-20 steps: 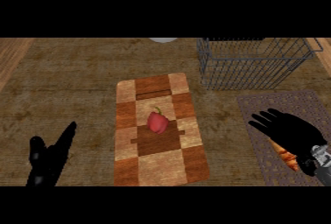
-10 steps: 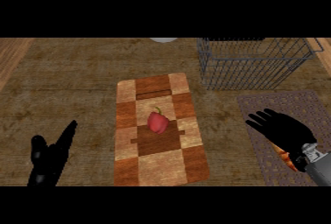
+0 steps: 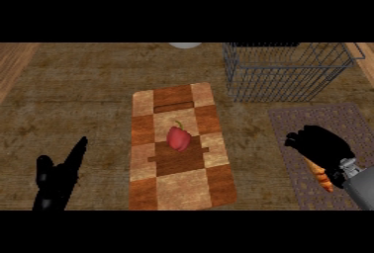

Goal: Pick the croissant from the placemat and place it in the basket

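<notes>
Plainly the right hand (image 3: 315,144) hovers over the grey placemat (image 3: 292,122) because the croissant (image 3: 320,179) lies there under its wrist. Its fingers are loosely bent and empty. The basket (image 3: 281,79) waits just beyond. The left hand (image 3: 58,175) rests near left, fingers straight.

Set on the wood-grain counter (image 3: 80,99), a checkered wooden cutting board (image 3: 182,183), long side running from near edge to far. Near its middle, a red pepper (image 3: 178,139), stem toward the far side. At the far edge, part of a pale round object (image 3: 185,45), well apart from the board.
</notes>
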`<state>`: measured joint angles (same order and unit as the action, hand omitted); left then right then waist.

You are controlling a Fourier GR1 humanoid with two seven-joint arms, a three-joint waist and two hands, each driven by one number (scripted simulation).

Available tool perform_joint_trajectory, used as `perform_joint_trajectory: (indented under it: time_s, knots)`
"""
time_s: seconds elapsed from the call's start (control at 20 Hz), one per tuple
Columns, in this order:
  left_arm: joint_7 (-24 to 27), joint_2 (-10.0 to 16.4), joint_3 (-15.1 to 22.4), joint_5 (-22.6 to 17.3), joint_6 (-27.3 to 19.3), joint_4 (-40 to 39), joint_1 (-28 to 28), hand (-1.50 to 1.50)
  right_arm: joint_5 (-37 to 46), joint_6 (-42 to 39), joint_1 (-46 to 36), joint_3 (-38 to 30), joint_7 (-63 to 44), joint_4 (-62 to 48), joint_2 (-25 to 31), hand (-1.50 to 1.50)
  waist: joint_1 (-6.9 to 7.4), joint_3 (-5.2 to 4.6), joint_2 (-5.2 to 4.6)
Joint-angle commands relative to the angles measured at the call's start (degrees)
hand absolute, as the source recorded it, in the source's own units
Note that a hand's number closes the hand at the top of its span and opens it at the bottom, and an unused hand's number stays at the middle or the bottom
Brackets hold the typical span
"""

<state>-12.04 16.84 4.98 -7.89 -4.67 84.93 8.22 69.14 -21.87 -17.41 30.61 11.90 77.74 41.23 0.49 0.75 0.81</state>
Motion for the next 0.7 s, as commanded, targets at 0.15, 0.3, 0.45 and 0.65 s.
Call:
perform_joint_trajectory:
  time_s: [0.15, 0.3, 0.45, 0.65]
  knots:
    - [-1.88, -1.91, 0.85, -0.25, 1.21, -3.45, 0.44, 0.0, 5.57, 7.3, -3.49, 1.13, 5.31, -9.2, -1.51, 1.5, 0.43, -0.72, -1.08]
    - [-1.86, -2.43, -0.26, 0.35, 0.42, -5.59, -0.8, 0.0, 4.76, 7.16, -3.45, -1.02, 7.98, -7.71, -0.25, 1.5, -0.18, -0.76, -0.97]
    - [-1.91, -0.68, -0.47, 0.19, 1.63, -2.91, 1.61, 0.0, 2.21, -2.58, -2.58, -2.0, -7.55, -1.28, -13.77, 1.5, -0.48, -0.83, -0.73]
    - [-2.9, -0.77, -0.69, 0.05, 0.87, -0.76, 1.94, 0.0, -1.28, -2.42, -0.26, -5.38, -23.36, 0.15, -32.26, 1.5, -1.11, -0.71, -0.67]
